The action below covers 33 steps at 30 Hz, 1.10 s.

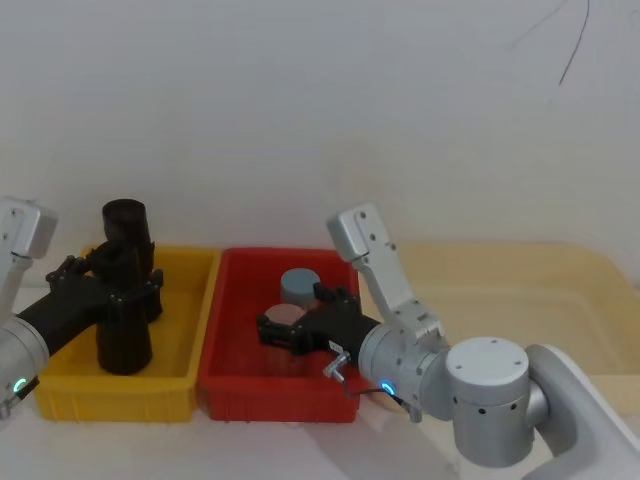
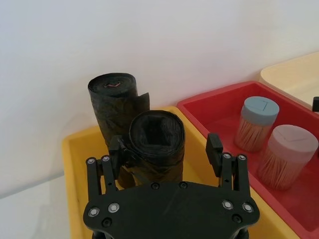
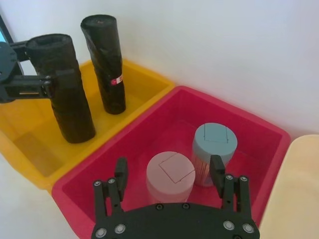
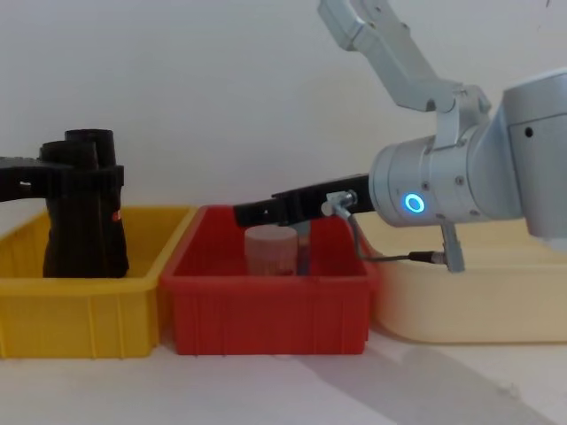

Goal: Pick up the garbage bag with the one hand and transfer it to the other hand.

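Garbage bag (image 3: 72,112) is standing upright in the yellow bin (image 3: 30,129), at the left of the head view. The left gripper (image 2: 165,145) is straddling it, jaws apart, 1 side touching, likely lining up to clamp. The right gripper (image 3: 169,169) is hovering over the red bin (image 3: 239,124), jaws apart, probably lining up to grasp the pink-lidded toothpick container.
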Available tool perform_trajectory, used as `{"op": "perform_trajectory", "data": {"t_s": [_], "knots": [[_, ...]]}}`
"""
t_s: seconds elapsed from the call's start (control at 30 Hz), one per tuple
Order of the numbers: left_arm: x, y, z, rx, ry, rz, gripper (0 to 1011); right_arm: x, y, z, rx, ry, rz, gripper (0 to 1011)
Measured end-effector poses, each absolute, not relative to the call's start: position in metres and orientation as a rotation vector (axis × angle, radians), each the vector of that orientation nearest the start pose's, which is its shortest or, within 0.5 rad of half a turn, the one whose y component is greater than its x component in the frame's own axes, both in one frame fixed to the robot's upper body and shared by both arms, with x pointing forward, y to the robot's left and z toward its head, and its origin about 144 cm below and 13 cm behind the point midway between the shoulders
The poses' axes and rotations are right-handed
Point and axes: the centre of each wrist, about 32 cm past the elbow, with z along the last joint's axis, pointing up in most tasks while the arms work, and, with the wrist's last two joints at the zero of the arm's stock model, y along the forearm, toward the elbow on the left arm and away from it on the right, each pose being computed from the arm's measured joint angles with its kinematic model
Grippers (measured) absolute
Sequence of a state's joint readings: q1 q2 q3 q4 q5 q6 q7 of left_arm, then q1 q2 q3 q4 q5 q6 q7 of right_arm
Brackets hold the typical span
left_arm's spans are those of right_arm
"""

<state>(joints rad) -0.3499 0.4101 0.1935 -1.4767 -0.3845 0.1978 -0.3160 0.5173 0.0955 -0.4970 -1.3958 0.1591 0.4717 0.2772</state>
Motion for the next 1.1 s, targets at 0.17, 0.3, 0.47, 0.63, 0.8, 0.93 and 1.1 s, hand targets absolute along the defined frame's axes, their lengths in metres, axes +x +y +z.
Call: {"op": "perform_trajectory", "data": {"t_s": [0.17,0.3,0.47,0.63,0.8,0.93,1.1], "knots": [[0.544,0.301,1.242,0.067,-0.036,1.126,1002,0.564,-0.107,1.255,-0.3,0.017,-0.857,1004],[0.545,0.301,1.242,0.067,-0.036,1.125,1002,0.567,-0.105,1.254,-0.314,0.01,-0.853,1004],[0.545,0.301,1.242,0.067,-0.036,1.125,1002,0.57,-0.104,1.253,-0.329,0.008,-0.847,1004],[0.545,0.3,1.242,0.067,-0.036,1.124,1002,0.573,-0.102,1.251,-0.343,0.007,-0.84,1004],[0.545,0.3,1.242,0.067,-0.036,1.124,1002,0.575,-0.101,1.249,-0.357,0.01,-0.834,1004],[0.546,0.3,1.242,0.067,-0.036,1.124,1002,0.576,-0.1,1.248,-0.366,0.014,-0.832,1004],[0.546,0.3,1.242,0.067,-0.036,1.124,1002,0.578,-0.1,1.247,-0.372,0.021,-0.83,1004]]}}
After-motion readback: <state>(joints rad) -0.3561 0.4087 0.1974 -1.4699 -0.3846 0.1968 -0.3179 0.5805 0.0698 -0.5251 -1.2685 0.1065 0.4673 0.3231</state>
